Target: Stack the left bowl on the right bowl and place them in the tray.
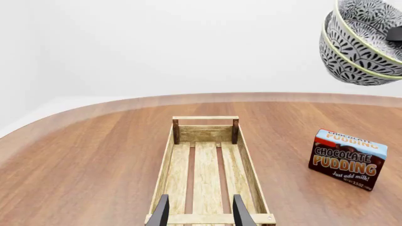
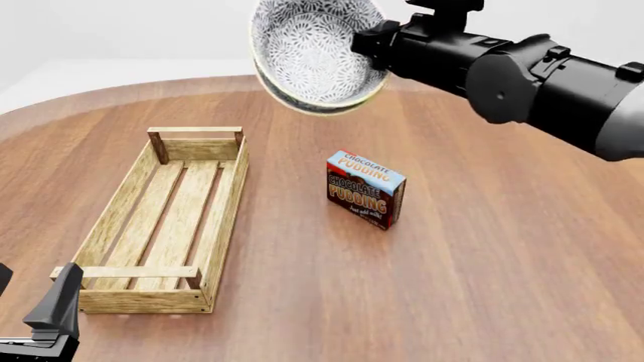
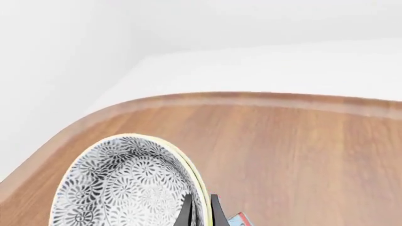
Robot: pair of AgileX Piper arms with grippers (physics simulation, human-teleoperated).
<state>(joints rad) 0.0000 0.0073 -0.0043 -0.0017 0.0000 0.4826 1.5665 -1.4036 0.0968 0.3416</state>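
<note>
Two stacked bowls (image 2: pixel 312 53) with a black-and-white floral pattern hang tilted in the air, high above the table's far middle. My right gripper (image 2: pixel 370 39) is shut on their rim; in the right wrist view its fingers (image 3: pixel 201 213) pinch the rim of the bowls (image 3: pixel 125 188). The bowls also show in the left wrist view (image 1: pixel 361 42). The tray (image 2: pixel 226 204), a long light-wood slatted crate, lies on the left of the table with nothing in it. My left gripper (image 2: pixel 56 309) is open near the tray's near end (image 1: pixel 210 218), fingers (image 1: pixel 160 212) apart.
A chocolate pudding box (image 2: pixel 364 188) stands upright on the table right of the tray, below the raised bowls; it also shows in the left wrist view (image 1: pixel 347 159). The wooden table's rounded far edge (image 2: pixel 121 90) curves behind the tray.
</note>
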